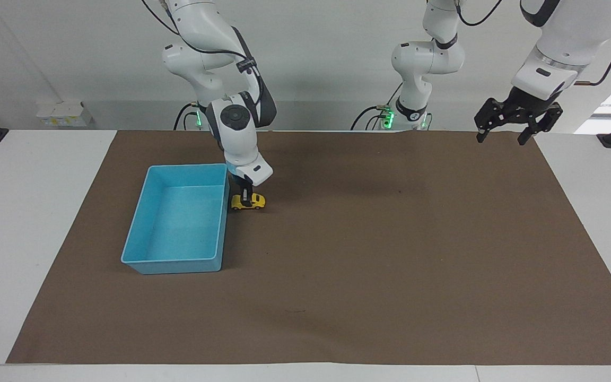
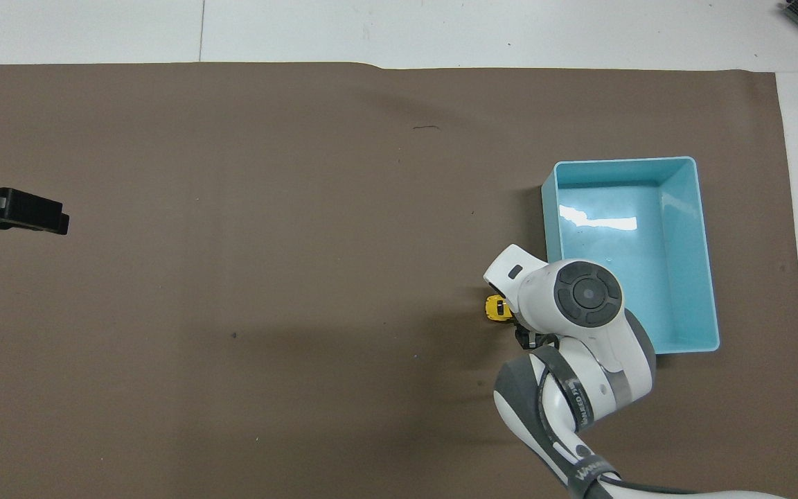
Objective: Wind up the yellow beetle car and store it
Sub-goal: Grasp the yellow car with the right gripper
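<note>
The yellow beetle car (image 1: 249,201) stands on the brown mat next to the blue tray's (image 1: 172,263) side wall, at the end nearer the robots. My right gripper (image 1: 246,197) points straight down onto it, fingers closed on its body. In the overhead view only the car's tip (image 2: 497,308) shows beside the tray (image 2: 692,163); my right wrist hides the rest. My left gripper (image 1: 502,139) hangs open and empty, raised over the mat's edge at the left arm's end, and waits.
The brown mat (image 1: 369,254) covers most of the white table. The tray holds nothing. The left gripper's black tip (image 2: 14,211) shows over the mat's edge in the overhead view.
</note>
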Motion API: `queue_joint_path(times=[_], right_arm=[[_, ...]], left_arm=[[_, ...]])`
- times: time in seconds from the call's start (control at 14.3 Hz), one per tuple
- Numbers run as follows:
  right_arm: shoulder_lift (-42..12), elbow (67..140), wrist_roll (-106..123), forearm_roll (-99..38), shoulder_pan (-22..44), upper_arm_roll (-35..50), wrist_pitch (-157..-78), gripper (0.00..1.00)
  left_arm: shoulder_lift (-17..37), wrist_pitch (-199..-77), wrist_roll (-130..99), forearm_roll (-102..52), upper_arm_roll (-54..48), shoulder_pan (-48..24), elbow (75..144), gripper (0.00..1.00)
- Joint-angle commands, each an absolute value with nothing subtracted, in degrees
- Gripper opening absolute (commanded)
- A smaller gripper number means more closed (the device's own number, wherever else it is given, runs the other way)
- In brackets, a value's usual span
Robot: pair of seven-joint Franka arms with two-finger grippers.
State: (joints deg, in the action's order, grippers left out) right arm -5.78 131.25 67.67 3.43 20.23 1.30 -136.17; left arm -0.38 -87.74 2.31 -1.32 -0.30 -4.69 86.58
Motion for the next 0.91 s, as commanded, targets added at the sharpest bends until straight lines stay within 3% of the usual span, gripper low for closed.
queue_joint_path(times=[0.0,0.56,0.84], right_arm=[[-7.2,129.3,68.0,4.2,20.0,1.3,-136.5,0.0],[-9.7,120.7,67.4,3.5,20.1,1.3,-131.1,0.0],[-9.6,112.6,67.4,3.1,19.7,1.4,-121.9,0.0]], left_arm=[[-1.2,-87.1,1.9,-1.5,-0.7,-4.0,87.3,1.0],[-1.2,-87.1,1.9,-1.5,-0.7,-4.0,87.3,1.0],[-1.2,-87.1,1.9,-1.5,-0.7,-4.0,87.3,1.0]])
